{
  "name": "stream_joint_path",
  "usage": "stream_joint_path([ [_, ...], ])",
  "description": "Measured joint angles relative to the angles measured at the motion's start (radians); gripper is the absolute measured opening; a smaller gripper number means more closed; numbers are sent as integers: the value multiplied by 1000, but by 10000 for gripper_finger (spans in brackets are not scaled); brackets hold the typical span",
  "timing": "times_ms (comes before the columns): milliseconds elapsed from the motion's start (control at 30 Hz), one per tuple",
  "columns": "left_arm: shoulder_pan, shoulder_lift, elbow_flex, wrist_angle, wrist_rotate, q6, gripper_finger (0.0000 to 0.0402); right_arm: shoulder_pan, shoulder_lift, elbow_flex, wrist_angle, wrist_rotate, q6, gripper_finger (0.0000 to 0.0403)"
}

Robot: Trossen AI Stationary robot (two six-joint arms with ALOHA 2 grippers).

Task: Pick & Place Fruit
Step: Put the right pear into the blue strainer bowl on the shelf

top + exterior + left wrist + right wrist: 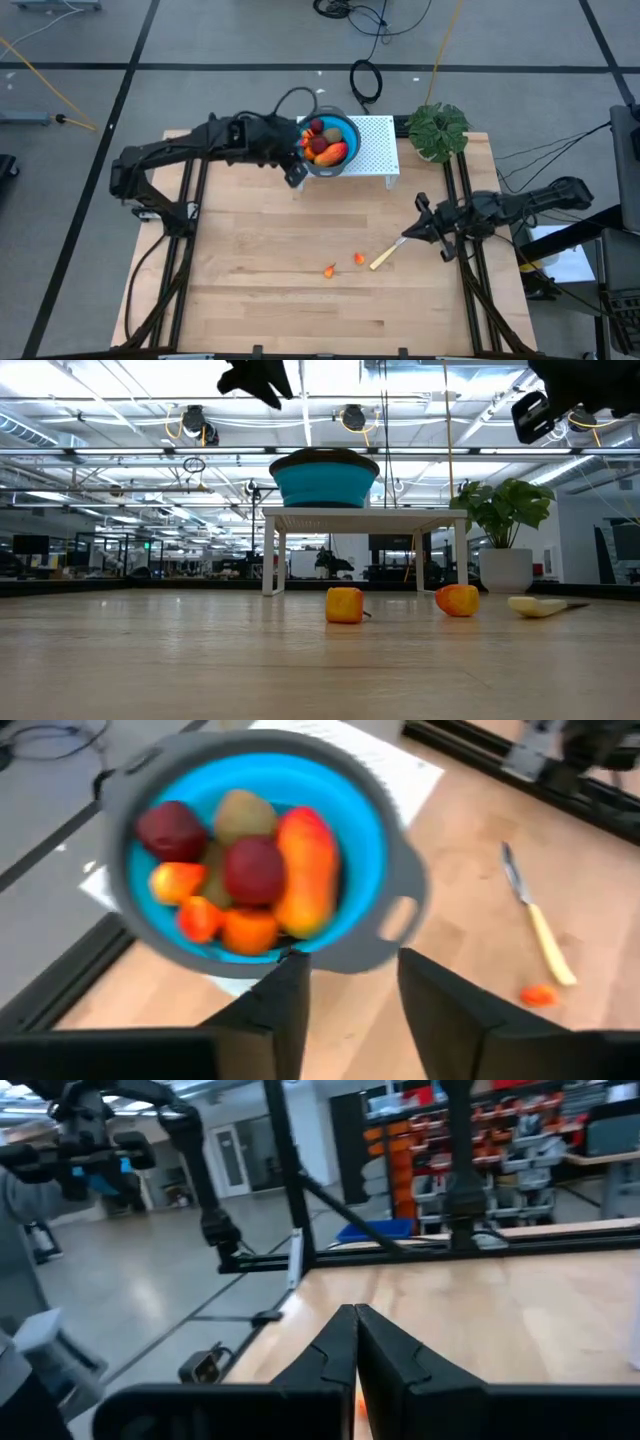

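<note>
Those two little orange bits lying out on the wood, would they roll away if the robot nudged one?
Probably a little. The nearer orange bit looks blocky with flat sides, so it would likely slide or tumble once, not roll far. The other orange bit looks rounder and may roll farther. Both look small and probably light, so they could squirt from closing fingers.

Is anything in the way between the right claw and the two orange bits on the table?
Only the knife lies between the right gripper and the orange bits, just beside the nearer one. The table around them looks bare.
</note>
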Motion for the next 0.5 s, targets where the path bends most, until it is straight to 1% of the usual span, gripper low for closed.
stream_joint_path([
  [200, -100, -10, -38, 25, -14, -47, 74, 66, 124, 0, 94, 0, -13, 0],
  [333, -158, -39, -113, 91, -50, -101, 14, 104, 180, 0, 131, 3, -27, 0],
  [400, -185, -53, -164, 151, -71, -115, 7, 117, 205, 1, 140, 7, -27, 0],
  [500, -220, -108, -258, 240, -79, -132, 14, 131, 244, 2, 165, 28, -27, 0],
])
